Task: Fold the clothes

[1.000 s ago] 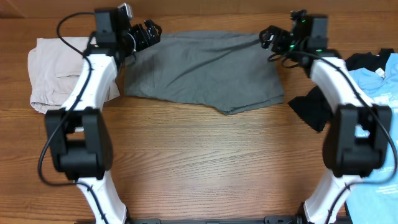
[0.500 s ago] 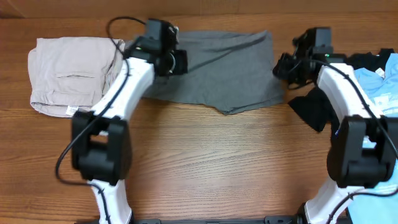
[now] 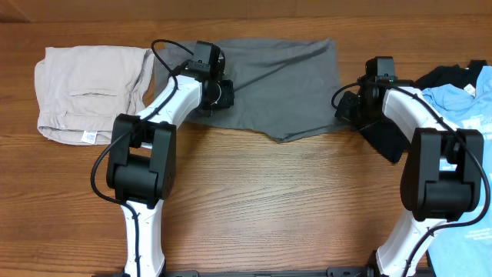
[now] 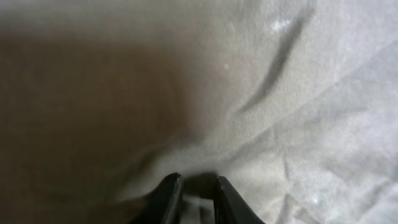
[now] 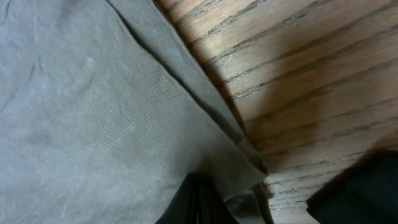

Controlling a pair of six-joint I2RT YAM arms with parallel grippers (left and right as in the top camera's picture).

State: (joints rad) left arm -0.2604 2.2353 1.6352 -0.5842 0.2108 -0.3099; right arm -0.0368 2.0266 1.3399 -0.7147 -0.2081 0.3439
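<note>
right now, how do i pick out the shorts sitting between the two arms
On the wooden table, look along the far edge, between the left arm and the right arm. The grey shorts lie spread there, beige shorts past the left arm, a black garment and light blue T-shirt by the right. They are the only medium-grey piece.
</note>
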